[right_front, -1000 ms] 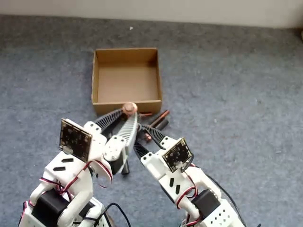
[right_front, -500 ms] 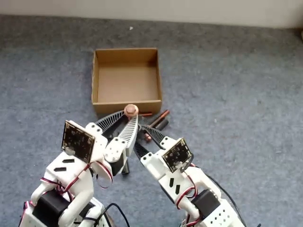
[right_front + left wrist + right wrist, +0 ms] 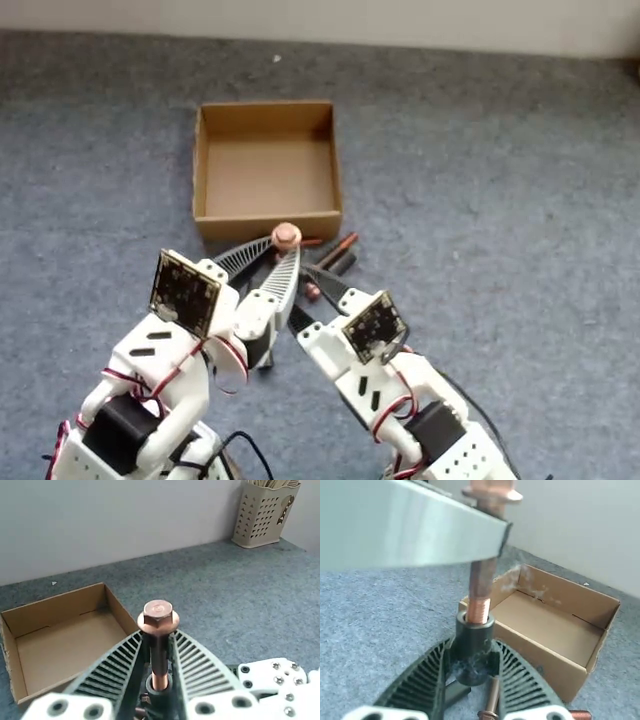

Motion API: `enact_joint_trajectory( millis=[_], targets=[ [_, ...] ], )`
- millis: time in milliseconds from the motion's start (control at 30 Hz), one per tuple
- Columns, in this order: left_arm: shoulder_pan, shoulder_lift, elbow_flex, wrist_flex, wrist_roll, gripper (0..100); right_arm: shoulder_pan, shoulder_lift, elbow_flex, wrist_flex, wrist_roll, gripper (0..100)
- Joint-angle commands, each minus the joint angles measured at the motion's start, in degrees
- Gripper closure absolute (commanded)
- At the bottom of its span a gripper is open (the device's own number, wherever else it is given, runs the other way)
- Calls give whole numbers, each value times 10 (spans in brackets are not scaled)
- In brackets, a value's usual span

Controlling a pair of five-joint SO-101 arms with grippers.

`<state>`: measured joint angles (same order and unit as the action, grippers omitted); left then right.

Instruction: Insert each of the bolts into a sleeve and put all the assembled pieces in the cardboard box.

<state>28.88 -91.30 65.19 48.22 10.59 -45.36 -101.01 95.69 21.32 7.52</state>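
My left gripper (image 3: 158,639) (image 3: 284,246) is shut on a copper bolt (image 3: 158,616) (image 3: 286,236), held upright just in front of the cardboard box (image 3: 265,165) (image 3: 60,640). The bolt's shaft (image 3: 481,592) stands with its tip in the mouth of a black sleeve (image 3: 473,645) (image 3: 159,686). My right gripper (image 3: 472,662) (image 3: 296,288) is shut on that sleeve, directly under the left gripper. The box (image 3: 555,625) stands open with nothing in it.
Loose copper bolts (image 3: 341,244) (image 3: 492,700) and a black sleeve (image 3: 341,263) lie on the grey carpet by the box's front right corner. Another black sleeve (image 3: 265,356) lies between the arms. A beige perforated basket (image 3: 262,512) stands far off by the wall.
The left arm has shifted to the right and slightly nearer, carrying the bolt a very short way with it. The right arm has kept still.
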Motion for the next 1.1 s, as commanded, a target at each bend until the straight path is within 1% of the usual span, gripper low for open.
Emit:
enact_joint_trajectory(
  millis=[0,67,100,233,400,500,667,767,833,967,1067],
  targets=[
    [-10,3,5,3,-8,877,-3,-17,49,-18,2,995],
    [-10,3,7,22,-8,809,-3,-17,50,-18,2,995],
    [-10,3,6,34,-8,791,-3,-17,50,-18,2,995],
    [-10,3,5,47,-11,786,-3,-17,50,-18,2,995],
    [-13,3,4,49,-81,786,32,-17,51,-18,2,995],
    [-30,3,4,68,-131,786,60,-17,52,-17,1,995],
    [-63,3,5,120,-203,790,67,-17,53,-15,1,995],
    [-122,3,5,147,-226,790,68,-15,53,-15,1,995],
    [-184,3,5,150,-228,790,69,-12,53,-4,1,995],
    [-322,3,10,151,-226,790,69,-12,49,60,1,995],
    [-403,3,30,159,-225,790,81,-14,46,95,-2,995]
  ],
)
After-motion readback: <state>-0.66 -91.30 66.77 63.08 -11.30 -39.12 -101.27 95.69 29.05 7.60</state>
